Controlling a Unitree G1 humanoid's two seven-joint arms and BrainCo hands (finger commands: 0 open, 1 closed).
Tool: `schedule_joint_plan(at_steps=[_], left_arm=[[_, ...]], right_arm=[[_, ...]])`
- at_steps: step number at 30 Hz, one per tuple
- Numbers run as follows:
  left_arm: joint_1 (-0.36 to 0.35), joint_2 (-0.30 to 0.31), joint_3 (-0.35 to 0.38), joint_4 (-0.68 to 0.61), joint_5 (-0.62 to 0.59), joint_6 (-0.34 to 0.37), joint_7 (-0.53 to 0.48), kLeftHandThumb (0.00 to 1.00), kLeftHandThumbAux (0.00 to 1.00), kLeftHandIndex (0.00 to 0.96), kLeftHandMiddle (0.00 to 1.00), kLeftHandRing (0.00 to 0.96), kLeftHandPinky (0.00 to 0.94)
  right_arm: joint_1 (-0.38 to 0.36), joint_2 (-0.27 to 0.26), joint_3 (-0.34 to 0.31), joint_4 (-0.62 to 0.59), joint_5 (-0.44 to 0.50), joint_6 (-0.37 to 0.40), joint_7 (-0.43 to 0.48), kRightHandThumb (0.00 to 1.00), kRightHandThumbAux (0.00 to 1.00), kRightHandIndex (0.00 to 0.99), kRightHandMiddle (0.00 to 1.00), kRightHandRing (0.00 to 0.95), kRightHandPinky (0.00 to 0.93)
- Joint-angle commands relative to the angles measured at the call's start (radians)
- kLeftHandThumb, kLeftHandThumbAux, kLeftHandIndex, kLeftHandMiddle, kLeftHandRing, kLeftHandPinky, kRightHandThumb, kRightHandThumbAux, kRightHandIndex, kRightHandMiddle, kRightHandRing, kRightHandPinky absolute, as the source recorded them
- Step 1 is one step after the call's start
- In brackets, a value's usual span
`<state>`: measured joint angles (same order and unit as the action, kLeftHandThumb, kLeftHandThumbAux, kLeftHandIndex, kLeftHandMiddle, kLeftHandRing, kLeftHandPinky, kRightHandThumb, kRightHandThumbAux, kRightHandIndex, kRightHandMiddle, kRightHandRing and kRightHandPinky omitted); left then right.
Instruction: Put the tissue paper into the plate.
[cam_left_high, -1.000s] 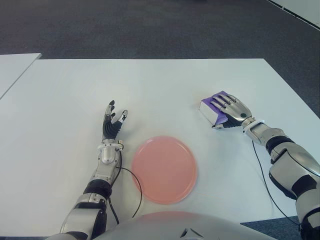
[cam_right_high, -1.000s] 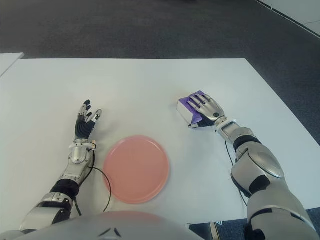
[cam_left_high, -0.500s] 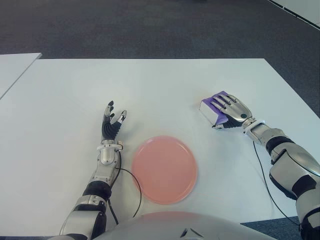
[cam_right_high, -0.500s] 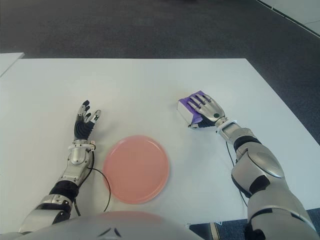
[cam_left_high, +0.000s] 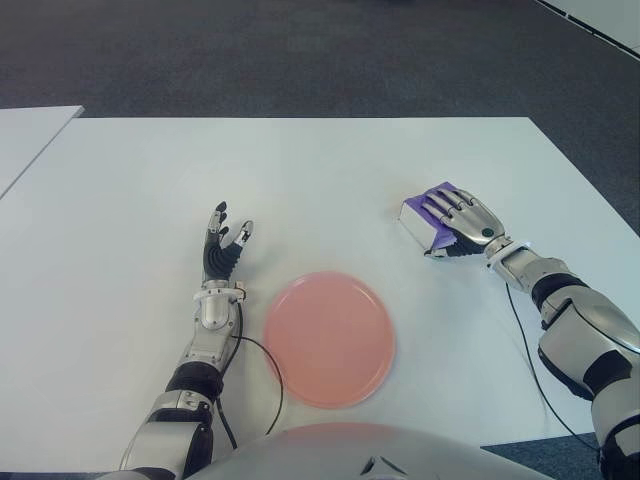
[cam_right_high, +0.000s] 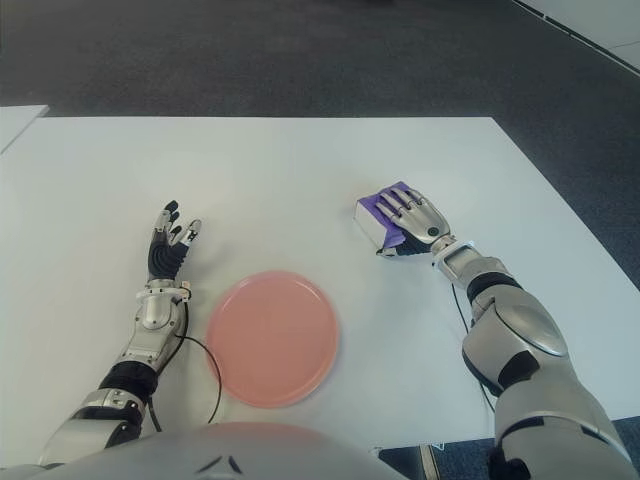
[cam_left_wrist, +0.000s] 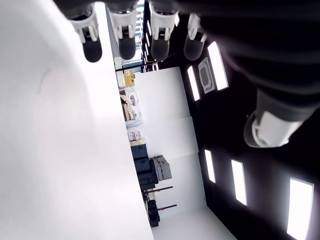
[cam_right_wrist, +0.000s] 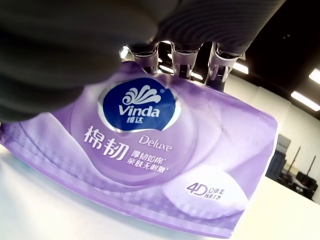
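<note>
Right hand (cam_left_high: 465, 220) lies over the purple Vinda tissue pack (cam_left_high: 424, 214) on the white bench (cam_left_high: 320, 170), well right of the pink plate (cam_left_high: 330, 338); fingers (cam_right_wrist: 182, 57) draped over its top, not yet closing on the soft pack. Close the fingers before lifting, then carry left and toward the robot. Left hand (cam_left_high: 222, 248) idle left of the plate, fingers spread, holding nothing.

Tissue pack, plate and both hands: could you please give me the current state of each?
Tissue pack: lying on the table, not in the plate, right hand on top of it.
Plate: holds nothing, sits between the two arms.
Right hand: fingers draped over the tissue pack.
Left hand: open, fingers spread, left of the plate.
</note>
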<state>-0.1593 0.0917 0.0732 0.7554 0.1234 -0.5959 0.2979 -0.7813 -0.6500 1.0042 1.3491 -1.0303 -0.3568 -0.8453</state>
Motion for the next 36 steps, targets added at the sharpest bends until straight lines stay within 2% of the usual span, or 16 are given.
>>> schedule_joint_plan(at_steps=[1,21,27,31,36], left_arm=[[0.037,-0.011,0.004,0.04,-0.003,0.029,0.002,0.023,0.49,0.0,0.0,0.0,0.0],[0.045,-0.007,0.004,0.033,0.001,0.023,0.007,0.022,0.495,0.0,0.0,0.0,0.0],[0.047,0.001,-0.003,0.041,0.01,0.048,-0.001,0.02,0.504,0.0,0.0,0.0,0.0],[0.03,0.0,0.003,0.077,0.004,0.027,0.002,0.017,0.504,0.0,0.0,0.0,0.0],[0.018,-0.001,0.008,0.111,-0.001,0.0,0.006,0.015,0.499,0.0,0.0,0.0,0.0]], right_arm=[[0.093,0.034,0.051,0.023,-0.067,0.005,0.064,0.6,0.285,0.0,0.0,0.0,0.0],[0.103,0.035,0.056,0.023,-0.06,0.033,0.023,0.59,0.277,0.0,0.0,0.0,0.0],[0.109,0.043,0.045,0.025,-0.05,0.05,-0.005,0.59,0.279,0.0,0.0,0.0,0.0],[0.132,0.078,0.015,0.037,-0.028,0.118,-0.06,0.601,0.306,0.0,0.0,0.0,0.0],[0.162,0.132,-0.035,0.054,0.014,0.178,-0.075,0.628,0.385,0.0,0.012,0.018,0.002]])
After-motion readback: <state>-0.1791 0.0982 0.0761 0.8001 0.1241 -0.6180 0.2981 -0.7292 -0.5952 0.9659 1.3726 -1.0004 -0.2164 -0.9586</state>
